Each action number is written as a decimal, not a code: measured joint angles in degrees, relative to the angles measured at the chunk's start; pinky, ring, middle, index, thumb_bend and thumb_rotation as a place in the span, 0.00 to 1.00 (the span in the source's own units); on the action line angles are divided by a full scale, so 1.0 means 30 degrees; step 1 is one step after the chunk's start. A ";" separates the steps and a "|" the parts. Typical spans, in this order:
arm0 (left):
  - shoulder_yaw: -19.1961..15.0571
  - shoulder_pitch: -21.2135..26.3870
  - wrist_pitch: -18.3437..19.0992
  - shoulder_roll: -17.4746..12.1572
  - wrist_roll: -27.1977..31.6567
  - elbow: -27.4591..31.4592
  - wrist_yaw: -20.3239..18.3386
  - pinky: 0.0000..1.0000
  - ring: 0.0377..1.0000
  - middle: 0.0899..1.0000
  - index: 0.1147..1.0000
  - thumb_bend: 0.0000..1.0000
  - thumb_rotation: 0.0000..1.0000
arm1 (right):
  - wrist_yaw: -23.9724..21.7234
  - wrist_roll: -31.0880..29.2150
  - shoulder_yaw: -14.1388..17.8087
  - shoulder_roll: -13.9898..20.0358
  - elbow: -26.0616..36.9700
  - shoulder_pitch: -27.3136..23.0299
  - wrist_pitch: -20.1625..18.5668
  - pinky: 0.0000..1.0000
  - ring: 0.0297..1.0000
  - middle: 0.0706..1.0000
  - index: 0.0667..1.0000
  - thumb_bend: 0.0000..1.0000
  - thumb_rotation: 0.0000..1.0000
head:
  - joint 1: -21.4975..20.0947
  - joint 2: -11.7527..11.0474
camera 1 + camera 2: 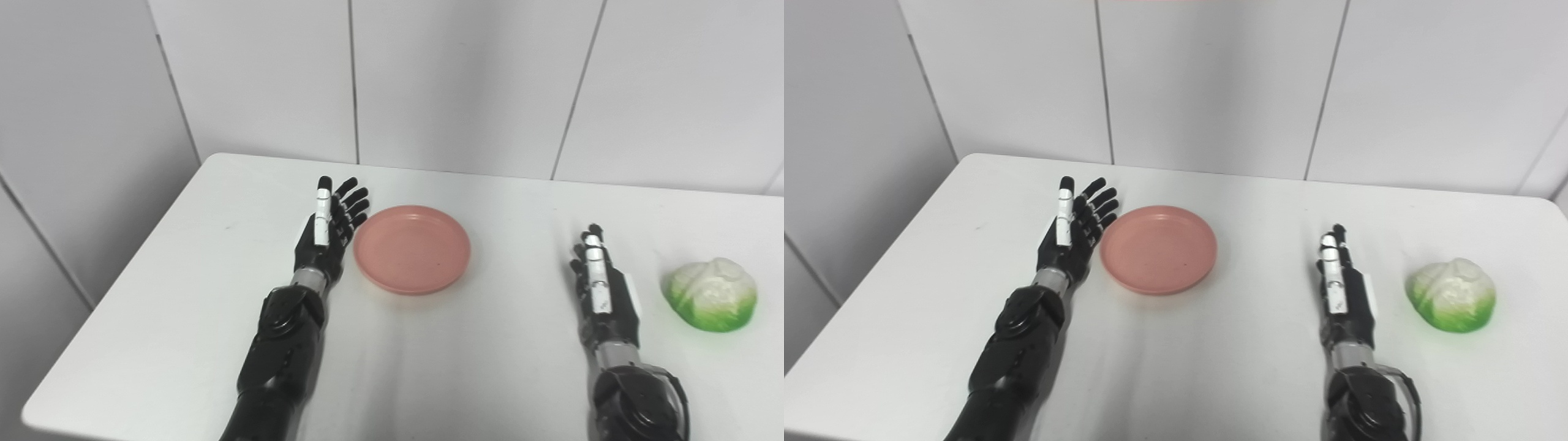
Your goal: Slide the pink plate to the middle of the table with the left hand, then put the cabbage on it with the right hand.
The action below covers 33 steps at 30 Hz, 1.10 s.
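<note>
The left hand (327,233), fingers spread and empty, stands edge-on just left of the pink plate (411,248) at frame centre. The plate looks light, stiff and slippery; push its rim.

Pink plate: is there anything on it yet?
No. The pink plate holds nothing; its whole inside shows. The cabbage sits apart on the table. Whatever is beneath the plate is covered.

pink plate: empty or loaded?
Empty. The pink plate shows only bare pink inside; the cabbage sits on the table far to its right.
</note>
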<state>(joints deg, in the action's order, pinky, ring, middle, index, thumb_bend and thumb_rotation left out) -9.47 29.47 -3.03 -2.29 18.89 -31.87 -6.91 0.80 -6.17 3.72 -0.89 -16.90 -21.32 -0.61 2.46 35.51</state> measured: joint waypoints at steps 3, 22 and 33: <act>0.0324 -0.0299 0.0132 0.0443 0.0025 0.0464 -0.0340 0.92 0.89 0.86 0.84 0.82 1.00 | 0.0096 0.0165 -0.0156 -0.0197 0.0281 0.0024 -0.0341 1.00 1.00 1.00 1.00 0.62 0.96 | -0.1343 0.0321; 0.1408 -0.0364 0.0359 0.1687 -0.0322 0.0459 -0.0852 0.88 0.88 0.85 0.83 0.87 0.99 | 0.0876 0.1041 -0.0839 -0.1452 0.0770 -0.0014 -0.1139 1.00 0.98 1.00 1.00 0.56 1.00 | -0.4570 0.1025; 0.1952 -0.0824 0.0168 0.2391 -0.1674 0.1192 -0.0312 0.99 0.98 0.95 0.94 0.76 1.00 | 0.0863 0.0947 -0.0808 -0.1349 0.0770 -0.0168 -0.1192 1.00 0.98 1.00 1.00 0.57 0.99 | -0.3400 0.1289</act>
<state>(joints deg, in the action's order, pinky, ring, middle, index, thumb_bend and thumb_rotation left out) -3.62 27.00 -2.53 4.89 13.86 -28.29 -7.84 3.39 -3.33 1.30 -4.94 -14.59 -21.83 -4.19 -7.74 39.37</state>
